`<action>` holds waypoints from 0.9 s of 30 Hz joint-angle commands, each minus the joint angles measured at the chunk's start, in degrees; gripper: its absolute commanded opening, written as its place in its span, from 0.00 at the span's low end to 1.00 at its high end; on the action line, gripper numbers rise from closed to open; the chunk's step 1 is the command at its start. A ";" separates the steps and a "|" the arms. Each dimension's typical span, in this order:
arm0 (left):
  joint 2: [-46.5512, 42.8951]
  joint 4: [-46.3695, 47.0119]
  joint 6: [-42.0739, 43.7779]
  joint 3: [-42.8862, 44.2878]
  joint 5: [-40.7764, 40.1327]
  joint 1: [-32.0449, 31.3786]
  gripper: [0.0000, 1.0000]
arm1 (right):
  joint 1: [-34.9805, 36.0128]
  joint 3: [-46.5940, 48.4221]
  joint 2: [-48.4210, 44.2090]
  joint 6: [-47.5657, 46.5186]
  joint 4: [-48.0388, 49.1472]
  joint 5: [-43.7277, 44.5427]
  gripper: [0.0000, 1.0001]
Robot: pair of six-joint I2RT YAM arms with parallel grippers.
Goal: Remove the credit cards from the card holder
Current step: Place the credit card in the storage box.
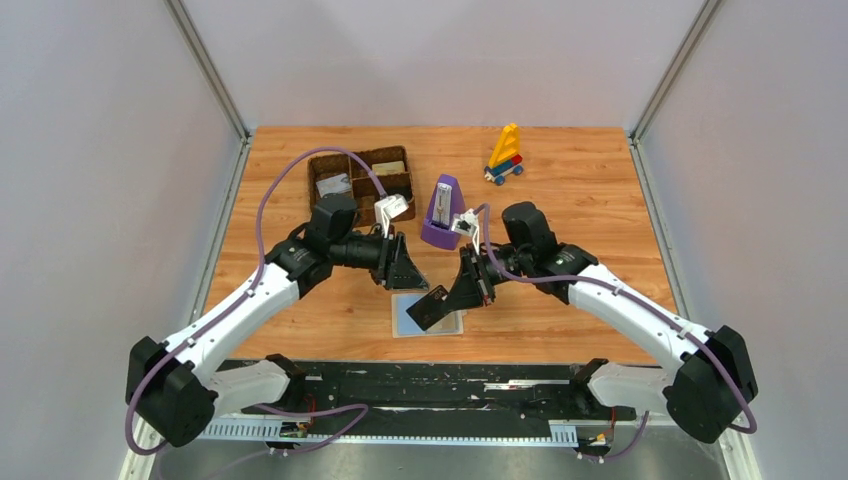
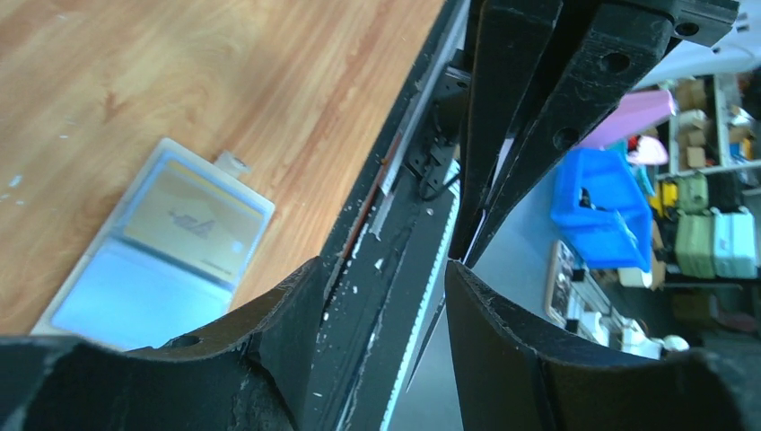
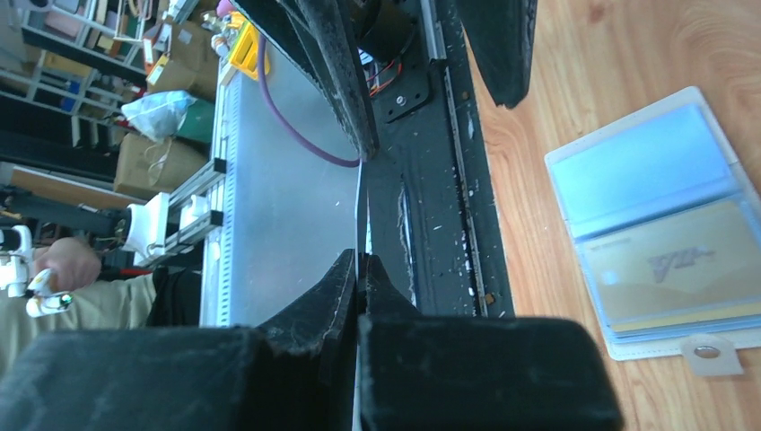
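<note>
Top external: holder (image 1: 400, 322) partly behind card (image 1: 428, 307)

Right hand (image 3: 361, 269) pinches thin card (image 3: 360, 215) near open card holder (image 3: 628, 171).

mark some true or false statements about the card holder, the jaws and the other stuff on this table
1. The flat light-blue folding card holder lies open on the wooden table. True.
2. The right jaws are open and empty. False: they are shut on a thin black card.
3. A tan card sits in one slot of the holder. True.
4. The purple metronome stands inside the brown woven compartment tray. False: it stands on the table, to the right of the tray.
5. The left jaws are clamped on the holder. False: they are open and hold nothing.
</note>
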 commanded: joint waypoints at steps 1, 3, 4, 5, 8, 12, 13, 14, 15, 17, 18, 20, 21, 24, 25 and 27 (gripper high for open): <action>1.96 3.22 0.78 1.27 8.59 -0.07 0.59 | -0.15 3.81 1.49 -1.40 -0.08 -5.84 0.02; 2.36 4.54 0.13 1.01 10.59 -0.05 0.58 | -0.13 4.40 2.39 -1.66 -0.12 -6.28 0.02; 2.49 4.92 -0.01 0.88 11.53 -0.06 0.58 | -0.08 4.59 3.07 -1.74 -0.19 -6.40 0.02; 2.57 5.20 -0.13 0.90 11.71 -0.04 0.58 | -0.15 4.73 3.50 -1.88 -0.14 -6.61 0.02; 3.17 5.69 -0.07 0.81 12.78 -0.11 0.58 | -0.14 5.06 5.10 -1.81 -0.15 -6.70 0.01; 3.53 6.16 -0.33 0.37 13.22 -0.06 0.58 | -0.12 5.18 6.41 -1.85 -0.13 -6.99 0.00; 3.71 6.08 -0.17 0.34 13.17 -0.11 0.58 | -0.09 5.20 6.65 -1.83 -0.09 -7.00 0.00; 3.99 5.51 0.33 0.36 12.96 -0.11 0.58 | -0.08 5.29 6.81 -1.93 -0.08 -7.11 0.00; 4.20 5.19 0.58 0.56 12.78 -0.06 0.58 | -0.14 5.29 6.86 -2.00 -0.15 -7.43 0.00; 4.68 4.60 0.87 0.72 11.78 -0.06 0.59 | -0.08 5.00 6.69 -2.18 -0.08 -7.70 0.00; 4.68 4.59 0.79 0.73 11.45 -0.11 0.60 | -0.15 4.75 6.41 -2.26 -0.08 -7.77 0.00; 4.66 4.38 0.60 0.90 9.78 -0.11 0.60 | -0.10 4.07 6.11 -2.50 -0.11 -7.64 0.00; 4.83 4.27 0.58 1.09 9.13 -0.07 0.60 | -0.10 3.60 6.07 -2.67 -0.16 -7.47 0.00; 5.22 5.96 -0.65 0.88 10.77 -0.11 0.60 | -0.07 2.72 6.25 -2.77 -0.17 -7.13 0.00; 5.21 6.45 -0.84 0.78 11.16 -0.12 0.60 | -0.13 2.53 6.38 -2.73 -0.09 -7.21 0.00; 5.13 6.75 -1.48 0.67 10.99 -0.12 0.60 | -0.08 2.26 6.54 -2.88 -0.13 -7.31 0.00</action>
